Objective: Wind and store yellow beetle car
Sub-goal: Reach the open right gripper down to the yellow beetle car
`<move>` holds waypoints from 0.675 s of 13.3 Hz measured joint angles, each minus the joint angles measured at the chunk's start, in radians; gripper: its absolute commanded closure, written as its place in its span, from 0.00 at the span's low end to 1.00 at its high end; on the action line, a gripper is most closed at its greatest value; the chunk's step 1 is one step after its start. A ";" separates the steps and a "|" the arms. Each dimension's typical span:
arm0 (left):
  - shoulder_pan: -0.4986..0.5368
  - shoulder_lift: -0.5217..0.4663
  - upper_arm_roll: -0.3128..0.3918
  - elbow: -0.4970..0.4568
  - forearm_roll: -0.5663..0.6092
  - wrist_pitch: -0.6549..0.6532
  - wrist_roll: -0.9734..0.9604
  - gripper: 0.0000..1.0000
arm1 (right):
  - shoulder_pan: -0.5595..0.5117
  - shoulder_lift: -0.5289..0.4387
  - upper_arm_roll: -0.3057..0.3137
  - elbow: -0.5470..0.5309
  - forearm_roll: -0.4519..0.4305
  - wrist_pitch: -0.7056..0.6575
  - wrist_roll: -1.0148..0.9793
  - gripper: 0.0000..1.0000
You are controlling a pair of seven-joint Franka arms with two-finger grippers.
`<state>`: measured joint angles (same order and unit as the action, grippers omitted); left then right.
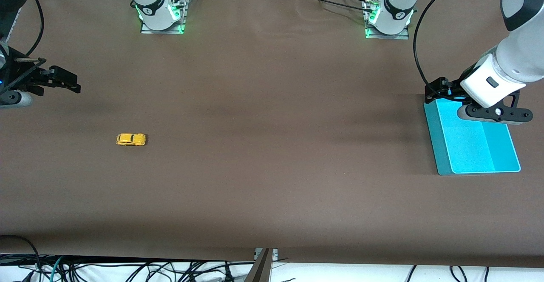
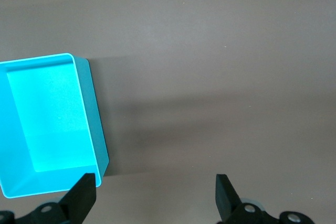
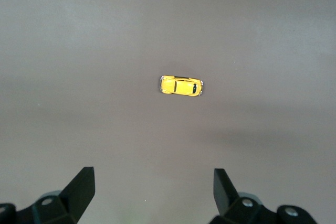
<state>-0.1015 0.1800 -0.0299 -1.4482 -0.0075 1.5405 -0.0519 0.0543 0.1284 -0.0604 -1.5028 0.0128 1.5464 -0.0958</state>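
Right gripper [image 3: 152,195] hung with fingers spread, yellow beetle car [image 3: 180,85] ahead of them on the surface; probably best straddled sideways; left gripper [image 2: 155,198] waited spread over the turquoise bin [image 2: 97,129].

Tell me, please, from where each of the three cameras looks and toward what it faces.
Front view: high, across the table, facing both arm bases; shows the tiny yellow beetle-shaped toy car, the turquoise plastic bin, the open right pincer and the left arm's wrist.
Left wrist view: looks down on the bin, open left pincer at its edge.
Right wrist view: looks down on the car, own fingertips showing.
Shared: front and right wrist views both show the car.
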 measured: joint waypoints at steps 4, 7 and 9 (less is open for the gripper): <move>0.000 0.000 0.000 0.000 0.000 0.000 0.000 0.00 | 0.007 0.034 0.002 -0.001 0.000 0.000 -0.001 0.00; 0.000 0.000 0.000 0.000 0.000 0.000 0.000 0.00 | 0.012 0.085 0.003 -0.003 0.000 0.009 -0.095 0.00; 0.000 0.000 0.000 0.000 0.000 0.000 0.000 0.00 | 0.014 0.126 0.003 -0.003 0.000 0.033 -0.238 0.00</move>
<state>-0.1015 0.1799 -0.0299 -1.4481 -0.0075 1.5405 -0.0519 0.0680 0.2545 -0.0571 -1.5060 0.0128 1.5792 -0.3335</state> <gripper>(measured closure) 0.000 0.000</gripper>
